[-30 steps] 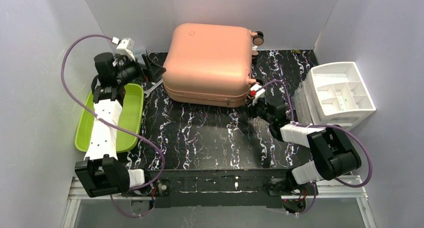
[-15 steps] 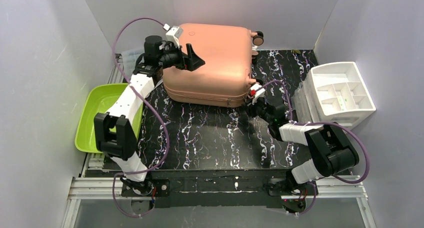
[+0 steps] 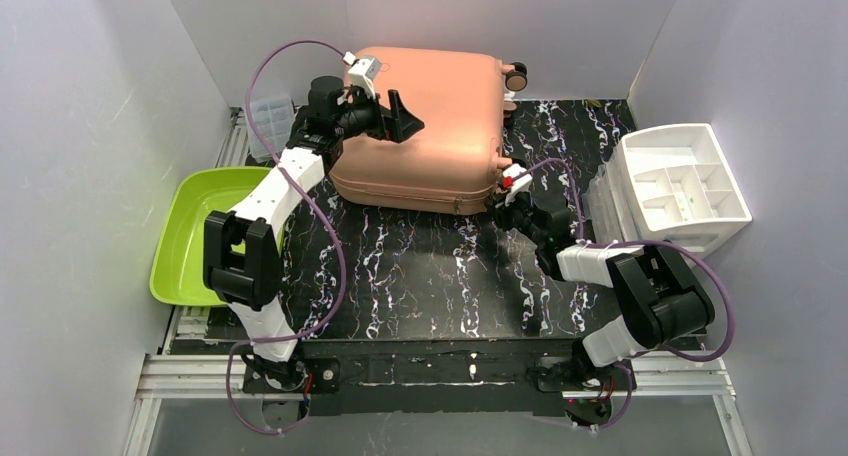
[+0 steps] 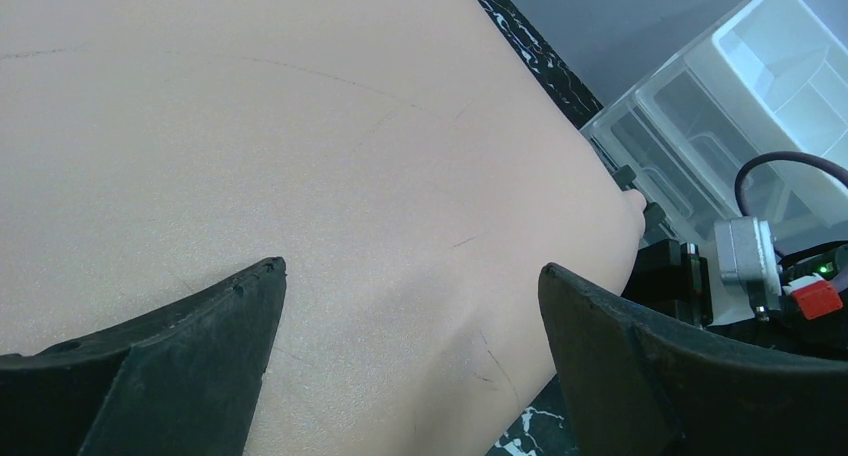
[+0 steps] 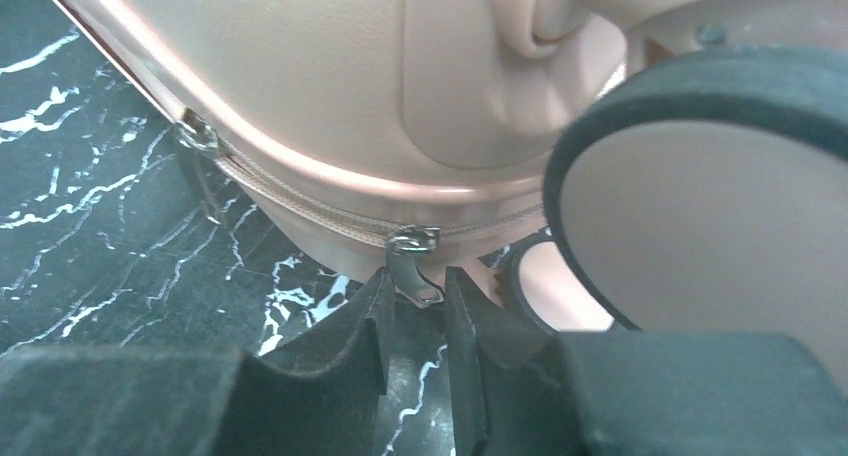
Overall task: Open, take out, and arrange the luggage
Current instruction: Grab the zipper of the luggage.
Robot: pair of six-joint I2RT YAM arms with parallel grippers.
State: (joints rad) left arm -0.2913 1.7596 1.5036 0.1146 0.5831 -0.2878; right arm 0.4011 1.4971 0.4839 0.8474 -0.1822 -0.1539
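The salmon-pink luggage (image 3: pixel 420 126) lies flat and closed at the back of the black marbled table. My left gripper (image 3: pixel 405 116) hovers over its top shell, jaws wide open and empty; in the left wrist view the gripper (image 4: pixel 410 268) frames bare pink shell (image 4: pixel 300 126). My right gripper (image 3: pixel 497 204) is at the case's front right corner, low by the table. In the right wrist view the gripper (image 5: pixel 417 281) has its jaws nearly together around a metal zipper pull (image 5: pixel 410 256) hanging from the zip seam of the luggage (image 5: pixel 300 76).
A lime-green tray (image 3: pixel 195 236) lies at the left edge. A white drawer organizer (image 3: pixel 680 186) stands at the right, also in the left wrist view (image 4: pixel 720 106). A small clear box (image 3: pixel 268 111) sits back left. A suitcase wheel (image 5: pixel 700 206) is close beside my right fingers.
My left arm has swung from over the green tray up and right onto the luggage's top, then a little further right. My right gripper has stayed at the front right corner.
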